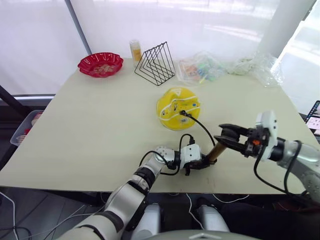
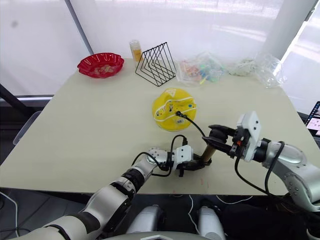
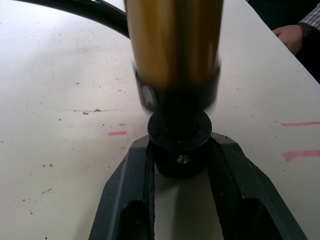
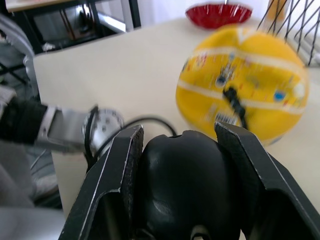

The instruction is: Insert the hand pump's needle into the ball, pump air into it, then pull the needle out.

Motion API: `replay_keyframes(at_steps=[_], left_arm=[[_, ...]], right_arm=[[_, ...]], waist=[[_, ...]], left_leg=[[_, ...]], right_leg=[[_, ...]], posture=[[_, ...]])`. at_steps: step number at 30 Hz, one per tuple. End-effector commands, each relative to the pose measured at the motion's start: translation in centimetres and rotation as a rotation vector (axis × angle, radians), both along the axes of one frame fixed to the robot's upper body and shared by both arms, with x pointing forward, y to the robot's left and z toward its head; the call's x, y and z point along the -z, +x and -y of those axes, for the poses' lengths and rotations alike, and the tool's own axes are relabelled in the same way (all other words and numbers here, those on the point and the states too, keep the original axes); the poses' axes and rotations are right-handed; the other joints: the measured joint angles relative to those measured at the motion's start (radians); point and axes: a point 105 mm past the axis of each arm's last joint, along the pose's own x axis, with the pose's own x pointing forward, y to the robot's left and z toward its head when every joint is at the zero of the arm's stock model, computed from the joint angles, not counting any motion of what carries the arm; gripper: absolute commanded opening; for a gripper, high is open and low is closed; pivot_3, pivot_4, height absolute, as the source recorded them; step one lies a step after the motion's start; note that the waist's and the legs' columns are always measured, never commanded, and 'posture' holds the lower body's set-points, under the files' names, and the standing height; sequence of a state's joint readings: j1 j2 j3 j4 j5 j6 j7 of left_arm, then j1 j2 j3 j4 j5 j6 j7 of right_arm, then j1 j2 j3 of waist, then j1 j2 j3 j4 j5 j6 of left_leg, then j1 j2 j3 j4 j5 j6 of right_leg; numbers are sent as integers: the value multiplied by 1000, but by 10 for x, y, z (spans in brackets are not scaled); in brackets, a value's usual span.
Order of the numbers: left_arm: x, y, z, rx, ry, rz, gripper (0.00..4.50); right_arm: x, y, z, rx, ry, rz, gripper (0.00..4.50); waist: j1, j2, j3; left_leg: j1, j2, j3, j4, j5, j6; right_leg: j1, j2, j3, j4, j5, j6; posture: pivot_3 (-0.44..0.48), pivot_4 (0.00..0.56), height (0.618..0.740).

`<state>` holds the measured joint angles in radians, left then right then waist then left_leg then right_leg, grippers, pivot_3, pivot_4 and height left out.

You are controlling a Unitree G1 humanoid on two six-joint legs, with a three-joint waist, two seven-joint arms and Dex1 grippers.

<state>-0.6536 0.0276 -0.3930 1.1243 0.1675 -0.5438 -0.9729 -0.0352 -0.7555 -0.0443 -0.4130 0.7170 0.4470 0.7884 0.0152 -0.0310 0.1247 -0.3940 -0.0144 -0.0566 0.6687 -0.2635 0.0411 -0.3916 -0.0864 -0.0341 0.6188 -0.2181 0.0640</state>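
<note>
Two grips are shared on the hand pump (image 1: 216,150) at lower centre: its base cap is pinched by the left gripper (image 1: 196,163), braced on the bench (image 1: 90,125); rightward, the knob is clamped by the right gripper (image 1: 227,135) for stroking. Needle (image 1: 182,113) is seated in the ball (image 1: 178,107).

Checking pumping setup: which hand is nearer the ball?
Right, slightly. The right hand holds the pump knob, to the ball's right and nearer the robot; the left hand grips the pump's base, nearer the robot still.
</note>
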Motion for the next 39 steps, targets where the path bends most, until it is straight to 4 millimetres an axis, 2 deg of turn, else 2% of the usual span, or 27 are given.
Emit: replay_keyframes(at_steps=[1, 3, 7, 9, 12, 14, 16, 21, 23, 25, 28, 34, 36, 39], left_arm=[[54, -29, -32, 17, 217, -162, 1001], [54, -30, -33, 18, 217, -163, 1001], [54, -30, -33, 19, 219, -165, 1001], [55, -30, -33, 19, 219, -165, 1001], [55, -30, -33, 20, 219, -166, 1001], [55, -30, -33, 21, 220, -167, 1001], [55, -30, -33, 22, 220, -168, 1001], [55, -30, -33, 22, 220, -168, 1001], [55, -30, -33, 22, 221, -168, 1001], [55, -30, -34, 22, 223, -168, 1001], [55, -31, -34, 23, 224, -168, 1001], [56, -32, -34, 25, 221, -168, 1001], [56, -32, -33, 25, 220, -168, 1001], [56, -33, -33, 25, 220, -167, 1001]], right_arm=[[11, 6, 16, 66, -47, -45, 1817], [-9, 8, 17, 58, -21, -2, 1817], [-64, 8, 20, 32, 40, 99, 1817], [-74, 6, 21, 26, 43, 110, 1817], [-77, 6, 21, 26, 45, 101, 1817], [-131, 0, 34, 18, 53, 197, 1817], [-161, -7, 40, 20, 61, 242, 1817], [-190, -17, 49, 38, 77, 258, 1817], [-195, -19, 51, 45, 83, 260, 1817], [-184, -16, 50, 53, 67, 225, 1817], [-155, -9, 43, 56, 35, 158, 1817], [-60, 5, 19, 68, -3, -24, 1817], [-37, 5, 15, 66, -14, -54, 1817], [-18, 7, 12, 71, -41, -61, 1817]], waist=[[0, 1, 0], [0, 1, 1], [2, 7, 6], [3, 10, 9], [4, 9, 11], [3, 15, 17], [3, 20, 22], [6, 15, 25], [6, 14, 26], [6, 14, 26], [6, 14, 25], [-1, 3, 12], [-2, 1, 8], [-2, -1, 4]], left_leg=[[0, 0, 0, 0, 0, 0], [0, 0, -1, 0, 0, 0], [-2, -1, 0, 1, 0, 0], [-4, -2, 0, 1, 0, 0], [-4, -2, -1, 0, 0, 0], [-5, -3, -1, 1, 0, 0], [-7, -6, 2, 1, 0, 1], [-7, -6, 0, 1, 0, 1], [-7, -6, 1, 1, 0, 1], [-7, -6, 2, 1, 0, 1], [-7, -6, 1, 1, 0, 1], [-3, -4, 0, 0, 0, 1], [-2, -1, 0, 0, 0, 0], [-1, 0, 0, 0, 0, 0]], right_leg=[[0, 0, 0, 0, 0, 0], [0, 1, -1, 0, 0, 0], [-1, 0, -1, 0, 0, 0], [-1, 0, -1, 0, 0, 0], [-1, 0, -2, 0, 2, -2], [-1, 0, -2, -1, 2, -2], [-3, -3, 1, -1, 1, -2], [-3, -2, 0, -1, 4, -1], [-3, -3, 0, -1, 4, -2], [-3, -3, 1, -1, 4, -2], [-3, -3, 1, -1, 4, -2], [-1, -1, 1, -1, 2, 3], [-1, -1, 1, -1, 1, 2], [0, -1, 1, 0, 0, -1]], posture=[[0, 150, 737], [0, 150, 737], [0, 150, 737], [0, 150, 737], [0, 150, 737], [0, 150, 737], [0, 150, 737], [0, 150, 737], [0, 150, 737], [0, 150, 737], [0, 150, 737], [0, 150, 737], [0, 150, 737], [0, 150, 737]])
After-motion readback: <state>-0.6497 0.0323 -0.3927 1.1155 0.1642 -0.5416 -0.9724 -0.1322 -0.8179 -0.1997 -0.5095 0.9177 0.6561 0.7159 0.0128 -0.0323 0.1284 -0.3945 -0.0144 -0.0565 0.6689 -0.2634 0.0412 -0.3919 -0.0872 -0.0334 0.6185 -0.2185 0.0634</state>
